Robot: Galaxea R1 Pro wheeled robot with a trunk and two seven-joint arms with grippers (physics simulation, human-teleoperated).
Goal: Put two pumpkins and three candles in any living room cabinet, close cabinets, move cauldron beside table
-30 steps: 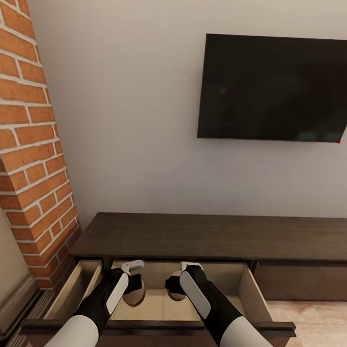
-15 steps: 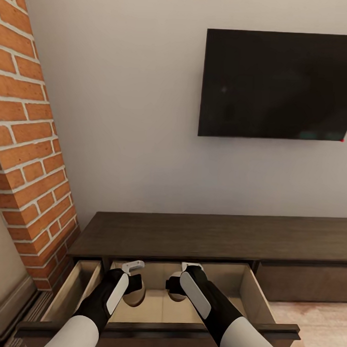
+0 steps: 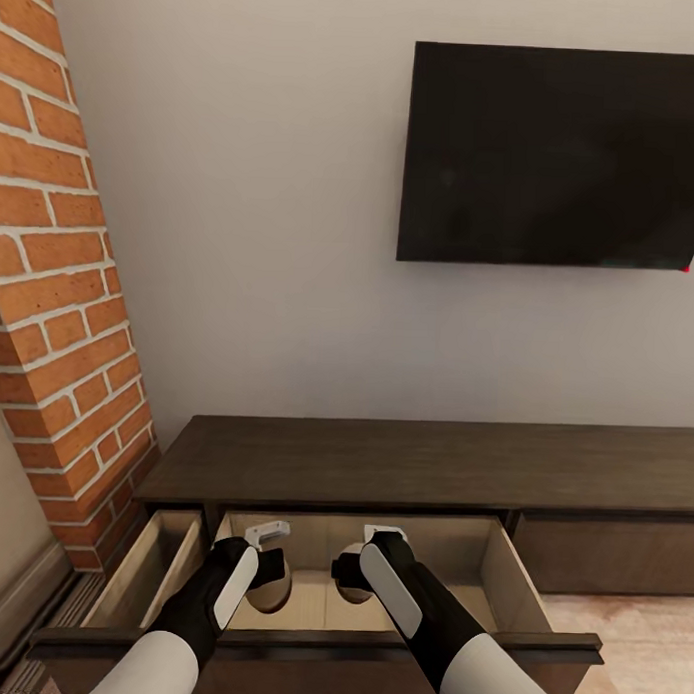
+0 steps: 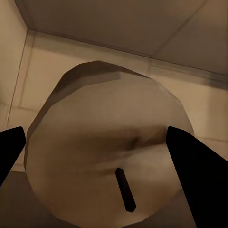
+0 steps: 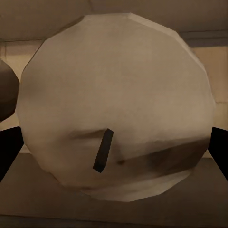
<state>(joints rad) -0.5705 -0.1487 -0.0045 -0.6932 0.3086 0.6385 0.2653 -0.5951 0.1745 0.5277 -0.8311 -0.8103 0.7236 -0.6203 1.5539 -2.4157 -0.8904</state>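
Both arms reach fwd and down into the open drawer (image 3: 499,582) of the cabinet (image 3: 423,465), near the drawer's front edge. L gripper (image 3: 271,567) sits over a candle (image 3: 271,593); in the L wrist view the candle (image 4: 107,152) lies between the two dark fingers (image 4: 194,161), one on each side of its flat round top w/ the small dark wick, fingers at the rim, so the jaws look closed on it, though actual contact is hard to confirm. R gripper (image 3: 349,567) sits over a 2nd candle (image 3: 355,590); in the R wrist view that candle (image 5: 114,109) shows w/ finger tips (image 5: 218,147) at both edges, jaws seemingly clamped on it too; the edge of the other candle shows just beside it. Both candles are inside the drawer, near its pale wood floor; can't tell if they rest on it. A 2nd drawer (image 3: 144,570) stands open just left of this one. Beyond, the cabinet's flat dark top runs along the wall. A brick column (image 3: 59,277) rises at left, and a dark TV (image 3: 559,154) hangs on the wall above right.
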